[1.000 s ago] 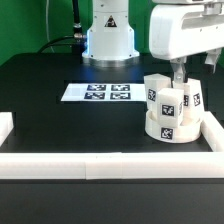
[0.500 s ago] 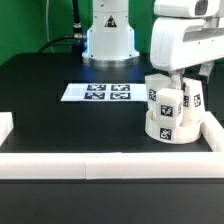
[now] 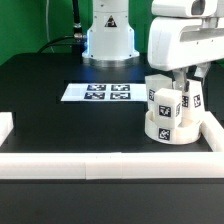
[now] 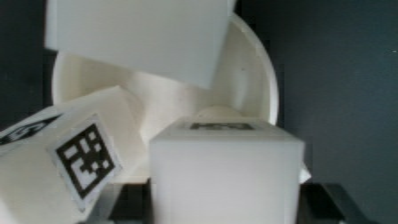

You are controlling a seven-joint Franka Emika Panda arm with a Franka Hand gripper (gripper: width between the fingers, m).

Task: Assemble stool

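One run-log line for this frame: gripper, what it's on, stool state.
gripper: shut on leg | leg upright in seat disc | two other legs standing in disc | stool by corner rails | marker board untouched

I count one round seat disc [image 3: 169, 128] with three block legs [image 3: 160, 98] standing in it, one marker board [image 3: 98, 93], and one end effector [image 3: 182, 78], mine.

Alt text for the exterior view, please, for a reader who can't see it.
A white robot gripper is shut on a tagged leg standing in the round stool seat, beside other legs. To the exterior view's left, the marker board lies on a black table.
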